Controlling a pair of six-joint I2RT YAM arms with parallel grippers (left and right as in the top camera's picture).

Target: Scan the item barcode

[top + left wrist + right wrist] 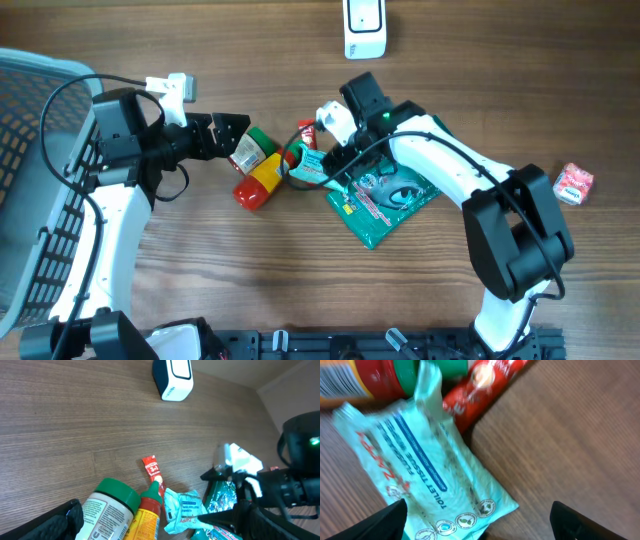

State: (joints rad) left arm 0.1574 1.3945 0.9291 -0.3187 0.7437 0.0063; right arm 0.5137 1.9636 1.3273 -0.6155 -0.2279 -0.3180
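A white scanner (364, 28) (172, 377) stands at the table's far edge. Mid-table lies a cluster of items: a white jar with a green lid (252, 150) (107, 510), a yellow and red bottle (262, 180) (147, 516), a red sachet (307, 132) (480, 385), a pale teal tissue pack (310, 166) (425, 475) and a green pouch (385, 200). My left gripper (232, 133) (150, 527) is open, its fingers wide well above the table near the jar and bottle. My right gripper (335, 162) (487, 525) is open just above the tissue pack, holding nothing.
A grey mesh basket (40, 180) fills the left edge of the table. A small pink packet (573, 184) lies alone at the far right. Bare wood lies in front of the cluster and between it and the scanner.
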